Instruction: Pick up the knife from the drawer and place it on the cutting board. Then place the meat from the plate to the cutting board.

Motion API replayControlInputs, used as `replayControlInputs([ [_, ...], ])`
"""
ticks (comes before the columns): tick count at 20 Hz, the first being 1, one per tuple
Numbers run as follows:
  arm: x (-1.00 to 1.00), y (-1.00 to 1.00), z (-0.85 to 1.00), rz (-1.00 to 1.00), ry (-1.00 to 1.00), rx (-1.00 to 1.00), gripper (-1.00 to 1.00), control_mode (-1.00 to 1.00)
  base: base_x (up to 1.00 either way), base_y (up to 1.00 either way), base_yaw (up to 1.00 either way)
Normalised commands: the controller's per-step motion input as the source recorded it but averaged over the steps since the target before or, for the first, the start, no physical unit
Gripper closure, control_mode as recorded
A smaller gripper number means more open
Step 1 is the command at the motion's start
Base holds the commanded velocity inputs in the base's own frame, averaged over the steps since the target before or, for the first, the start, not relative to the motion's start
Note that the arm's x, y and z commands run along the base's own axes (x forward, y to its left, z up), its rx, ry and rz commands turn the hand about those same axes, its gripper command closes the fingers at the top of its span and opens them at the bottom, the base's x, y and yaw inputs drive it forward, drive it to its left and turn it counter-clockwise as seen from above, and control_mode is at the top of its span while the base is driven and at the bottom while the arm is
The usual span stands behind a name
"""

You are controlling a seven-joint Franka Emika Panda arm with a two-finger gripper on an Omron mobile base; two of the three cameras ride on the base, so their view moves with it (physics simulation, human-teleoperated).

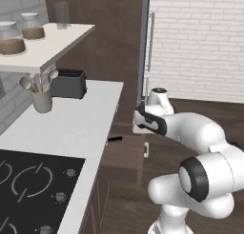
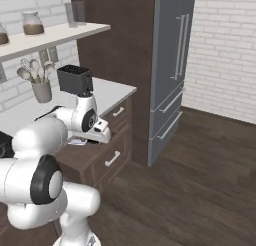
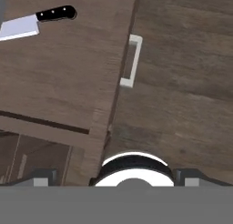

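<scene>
Risk: my gripper (image 3: 116, 180), jaws wide and empty, hangs over the drawer (image 3: 68, 82) front. Knife (image 3: 38, 22) lies upper left, so descending now I'd strike wood.

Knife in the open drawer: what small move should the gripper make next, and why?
Probably shift the gripper across and down toward the knife's black handle. In the hand view the knife lies flat in the open drawer, off at the top left, nothing touches it, and the gripper is open.

Knife (image 1: 115, 139) in open drawer (image 1: 125, 152)
</scene>
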Motion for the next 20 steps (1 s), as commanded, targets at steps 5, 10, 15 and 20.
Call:
replayControlInputs([
  [5,0.34,0.0,-0.65,-0.09,0.04,0.0,-1.0,-1.0,0.0,0.0,0.0],
  [10,0.49,0.0,-0.44,-0.01,0.05,0.02,-1.0,-1.0,0.0,0.0,0.0],
  [15,0.43,0.01,-0.32,0.0,0.03,0.0,-1.0,-1.0,0.0,0.0,0.0],
  [20,0.45,0.03,-0.42,0.0,0.01,0.0,-1.0,-1.0,0.0,0.0,0.0],
])
